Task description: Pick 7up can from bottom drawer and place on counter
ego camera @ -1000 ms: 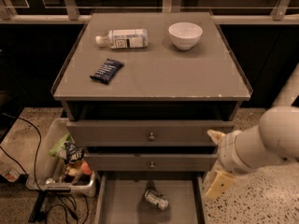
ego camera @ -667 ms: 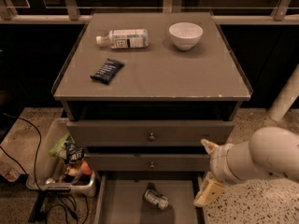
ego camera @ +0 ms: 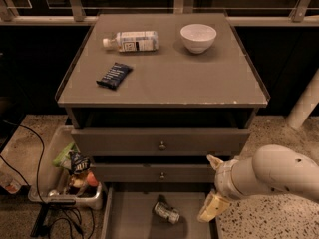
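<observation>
The 7up can [ego camera: 166,212] lies on its side on the floor of the open bottom drawer [ego camera: 130,219], near its middle. My gripper [ego camera: 212,186] hangs at the drawer's right edge, to the right of the can and a little above it, apart from it. Its two pale fingers [ego camera: 213,209] are spread open and hold nothing. The counter [ego camera: 169,81] is the grey cabinet top above the drawers.
On the counter lie a clear plastic bottle [ego camera: 130,41], a white bowl [ego camera: 198,37] and a dark snack packet [ego camera: 114,75]. Two shut drawers with knobs [ego camera: 162,145] sit above the open one. A bin of snacks [ego camera: 70,172] and cables [ego camera: 30,148] are on the floor at left.
My arm has swung left, bringing the open gripper closer to the drawer's right edge and to the can. The can has not moved.
</observation>
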Tool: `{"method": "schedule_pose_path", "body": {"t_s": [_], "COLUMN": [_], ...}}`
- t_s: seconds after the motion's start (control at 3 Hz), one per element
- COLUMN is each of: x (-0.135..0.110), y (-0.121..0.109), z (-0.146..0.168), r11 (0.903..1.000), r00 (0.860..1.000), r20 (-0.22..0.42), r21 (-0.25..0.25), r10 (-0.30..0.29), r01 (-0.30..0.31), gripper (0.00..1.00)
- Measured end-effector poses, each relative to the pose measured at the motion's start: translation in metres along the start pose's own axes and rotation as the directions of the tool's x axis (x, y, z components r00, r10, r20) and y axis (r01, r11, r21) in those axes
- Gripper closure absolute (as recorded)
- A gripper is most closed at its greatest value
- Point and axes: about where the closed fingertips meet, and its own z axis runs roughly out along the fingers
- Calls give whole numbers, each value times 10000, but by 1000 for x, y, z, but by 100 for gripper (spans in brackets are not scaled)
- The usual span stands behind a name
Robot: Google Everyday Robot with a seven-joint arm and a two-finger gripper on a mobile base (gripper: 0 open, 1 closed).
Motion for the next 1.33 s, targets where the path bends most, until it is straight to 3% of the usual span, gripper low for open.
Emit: {"method": "schedule_pose_path", "body": {"t_s": [0.33, 1.33], "x": [2, 37], "y": [3, -3], "z": [23, 151], "r11": [10000, 9970], "r00": [10000, 9882], "r20": [-11, 1332], "r21": [40, 21], "r10": [8, 763], "r01": [-8, -773], "gripper": [0, 0]}}
